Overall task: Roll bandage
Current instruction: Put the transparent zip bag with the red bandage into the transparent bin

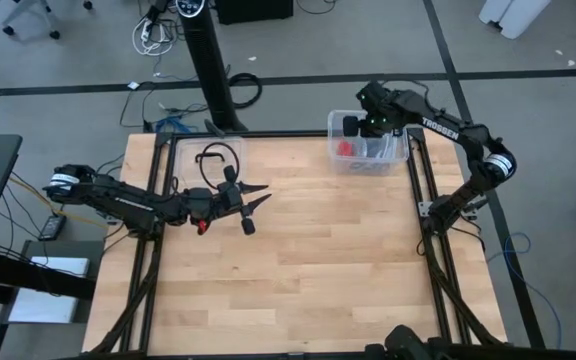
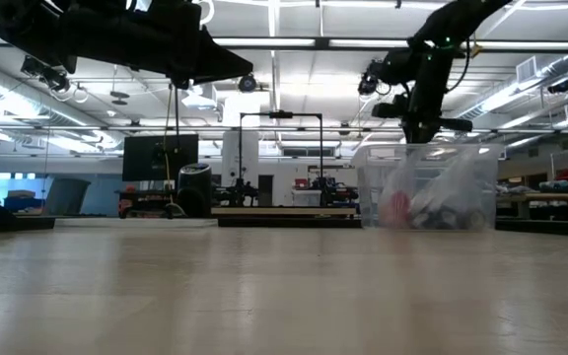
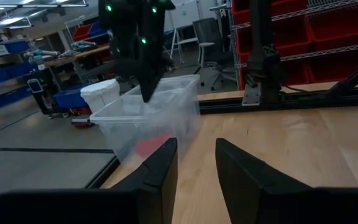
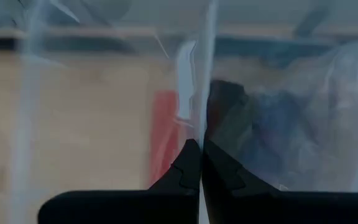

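Right claw over the bin, red bandage inside.

We see one bandage [image 1: 344, 147] lying in the one clear bin [image 1: 396, 160] at the desk's [image 1: 308, 280] far right corner, just beside and below our right claw [image 4: 201, 152], whose fingers are pressed together, holding nothing. Our left claw [image 1: 256, 198] hovers partly open, empty, well apart.

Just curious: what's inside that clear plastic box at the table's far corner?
A red bandage and crinkly clear plastic lie in the box. The right fingers reach in, covering whatever lies underneath.
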Available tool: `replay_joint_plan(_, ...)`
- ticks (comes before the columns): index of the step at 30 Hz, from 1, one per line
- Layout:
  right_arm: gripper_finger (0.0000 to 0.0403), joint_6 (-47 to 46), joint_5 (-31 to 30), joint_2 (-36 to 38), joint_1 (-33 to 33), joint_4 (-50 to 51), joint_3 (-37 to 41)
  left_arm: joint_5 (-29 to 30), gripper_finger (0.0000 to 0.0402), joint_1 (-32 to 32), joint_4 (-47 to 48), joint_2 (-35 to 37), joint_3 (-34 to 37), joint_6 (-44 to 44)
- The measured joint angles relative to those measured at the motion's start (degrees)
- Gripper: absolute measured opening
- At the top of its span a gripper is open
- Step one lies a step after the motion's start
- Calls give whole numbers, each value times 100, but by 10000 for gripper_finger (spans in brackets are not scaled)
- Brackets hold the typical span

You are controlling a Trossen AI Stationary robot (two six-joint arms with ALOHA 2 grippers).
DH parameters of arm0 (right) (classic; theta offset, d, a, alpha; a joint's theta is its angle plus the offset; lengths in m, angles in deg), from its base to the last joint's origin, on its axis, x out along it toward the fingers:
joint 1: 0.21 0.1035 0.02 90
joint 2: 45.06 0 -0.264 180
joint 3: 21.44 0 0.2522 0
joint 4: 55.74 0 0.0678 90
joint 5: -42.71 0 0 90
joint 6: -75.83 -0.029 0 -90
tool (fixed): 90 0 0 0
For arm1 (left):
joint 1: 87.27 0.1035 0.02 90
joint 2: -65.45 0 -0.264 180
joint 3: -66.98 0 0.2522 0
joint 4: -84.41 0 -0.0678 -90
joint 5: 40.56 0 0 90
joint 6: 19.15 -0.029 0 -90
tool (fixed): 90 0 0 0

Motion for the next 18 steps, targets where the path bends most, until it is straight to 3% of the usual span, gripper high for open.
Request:
replay_joint_plan(9,15,541,100,2,15,-429,487,2,113,-1,31,0,0,-4)
replay_joint_plan(13,62,1158,324,71,146,62,246,2,113,-1,110,19,0,-12)
replay_joint_plan(18,128,1524,12,302,183,761,-292,0,113,-1,143,229,0,-52)
